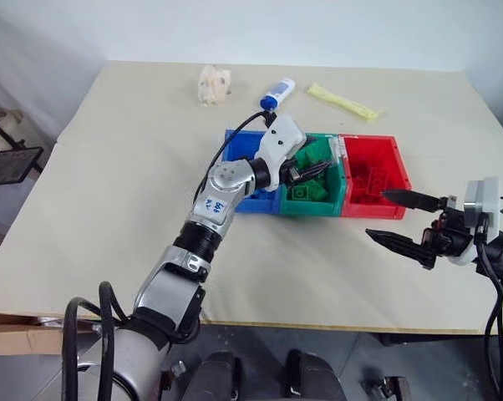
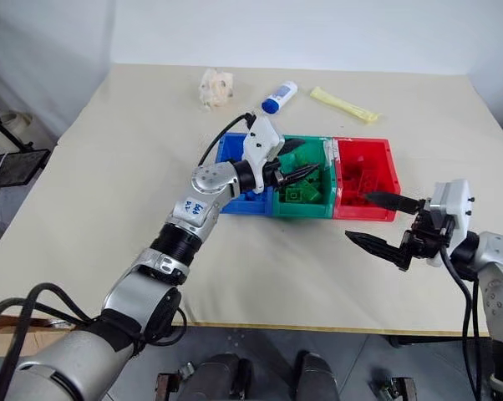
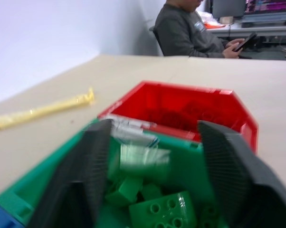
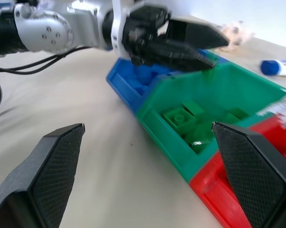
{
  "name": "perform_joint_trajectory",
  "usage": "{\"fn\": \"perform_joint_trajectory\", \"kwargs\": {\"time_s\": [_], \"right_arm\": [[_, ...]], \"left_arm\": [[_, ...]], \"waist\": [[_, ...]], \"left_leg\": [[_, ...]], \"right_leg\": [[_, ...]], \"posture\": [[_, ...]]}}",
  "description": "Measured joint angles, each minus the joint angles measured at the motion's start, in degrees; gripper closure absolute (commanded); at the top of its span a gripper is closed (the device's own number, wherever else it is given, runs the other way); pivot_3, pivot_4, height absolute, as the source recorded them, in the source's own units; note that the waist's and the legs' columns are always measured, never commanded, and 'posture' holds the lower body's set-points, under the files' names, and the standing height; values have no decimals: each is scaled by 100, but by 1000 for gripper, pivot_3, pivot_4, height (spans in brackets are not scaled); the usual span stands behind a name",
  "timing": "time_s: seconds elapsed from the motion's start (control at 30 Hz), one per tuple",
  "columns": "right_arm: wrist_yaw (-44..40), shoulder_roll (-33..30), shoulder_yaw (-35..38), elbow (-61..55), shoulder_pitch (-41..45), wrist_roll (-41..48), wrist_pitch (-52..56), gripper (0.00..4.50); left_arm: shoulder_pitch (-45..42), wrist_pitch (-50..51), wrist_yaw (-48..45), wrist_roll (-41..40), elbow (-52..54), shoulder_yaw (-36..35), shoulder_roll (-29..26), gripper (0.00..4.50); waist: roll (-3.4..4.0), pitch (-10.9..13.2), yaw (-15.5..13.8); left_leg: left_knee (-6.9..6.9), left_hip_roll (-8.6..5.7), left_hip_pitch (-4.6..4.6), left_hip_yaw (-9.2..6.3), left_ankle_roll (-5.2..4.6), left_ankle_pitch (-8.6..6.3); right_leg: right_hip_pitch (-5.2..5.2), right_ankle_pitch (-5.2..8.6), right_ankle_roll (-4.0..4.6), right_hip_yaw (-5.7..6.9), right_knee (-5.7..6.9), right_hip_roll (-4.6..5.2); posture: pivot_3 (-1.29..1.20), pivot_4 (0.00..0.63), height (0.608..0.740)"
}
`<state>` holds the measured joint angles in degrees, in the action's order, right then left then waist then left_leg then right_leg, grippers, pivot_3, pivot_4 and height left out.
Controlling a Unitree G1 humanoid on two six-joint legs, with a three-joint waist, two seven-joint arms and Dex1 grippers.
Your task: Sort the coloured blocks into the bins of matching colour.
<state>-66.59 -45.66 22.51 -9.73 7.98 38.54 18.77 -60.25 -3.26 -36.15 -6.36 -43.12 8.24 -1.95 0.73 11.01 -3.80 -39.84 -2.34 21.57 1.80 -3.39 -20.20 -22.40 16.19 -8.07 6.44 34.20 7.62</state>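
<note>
Centrally, on the pale table [image 1: 109,184], stand three joined bins in a row: blue bin [image 1: 245,147], green bin [image 1: 312,204], red bin [image 1: 377,180], with white tape [image 3: 133,127] on the rim shared by green and red. Left gripper [image 2: 306,173]: held over the green bin at mid-frame in the head views, fingers parted, nothing between them. In the left wrist view a green block [image 3: 164,214] lies in the green bin under the spread fingers [image 3: 93,156], with other green blocks just beside it and a pale blurred green shape above them. Blue blocks [image 4: 143,78] lie in the blue bin; red blocks [image 1: 370,182] lie in the red bin. Right gripper [image 1: 404,219]: at the right of the head views, over bare table near the front of the red bin, fingers spread wide and empty. Loose items at the upper part of the head views, well apart from the bins: a white-and-blue bottle [image 1: 277,92], a yellow strip [image 1: 343,102], a crumpled pale lump [image 1: 214,84]. A seated person [image 3: 190,28] holding a phone appears beyond the table's far edge in the left wrist view.
</note>
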Motion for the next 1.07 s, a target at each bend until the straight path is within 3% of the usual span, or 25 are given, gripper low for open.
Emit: {"fn": "perform_joint_trajectory", "kwargs": {"time_s": [0.07, 0.27, 0.43, 0.6, 0.77, 1.07], "right_arm": [[60, 14, 39, -32, -50, 7, 0, 0], [113, 60, 35, -137, -98, 58, -17, 0], [-63, -39, 0, 15, -21, 25, -20, 0], [-648, -587, -118, 678, 38, -322, -265, 0], [-1489, -976, -201, 1654, 8, -659, -818, 0], [-1906, -1028, -202, 2661, 386, -804, -1259, 0]], "left_arm": [[-33, -193, -68, 13, -264, -17, 43, 31], [-79, -534, -430, 42, -165, -80, -202, 31], [968, -44, -1422, -484, 952, -234, -805, 31], [2184, 849, -2496, -1094, 2322, -497, -2113, 31], [2848, 1201, -3001, -1385, 2685, -1058, -3220, 31], [2908, 1234, -3004, -1482, 2564, -1492, -3495, 31]], "waist": [[0, 0, 2], [-1, 0, 63], [1, -1, 127], [2, -1, 223], [1, -1, 206], [2, -1, 242]], "left_leg": [[-1, 1, 3, 4, -1, 0], [-9, 2, 1, 13, -3, 1], [-9, 7, -4, 10, -1, 1], [-10, 7, -6, 4, -1, 1], [-16, 4, -5, -9, -1, 0], [-13, 6, -7, -11, 2, -1]], "right_leg": [[-5, 0, 0, 0, 3, 0], [-3, 0, 0, -14, 4, 1], [-10, 0, 2, -16, 22, -1], [-7, 1, 3, -20, 26, 1], [3, 1, 4, -17, 22, 6], [0, 2, 5, -15, 25, 4]], "posture": [[0, 150, 740], [0, 150, 740], [0, 150, 740], [0, 150, 740], [0, 150, 740], [0, 150, 740]]}}
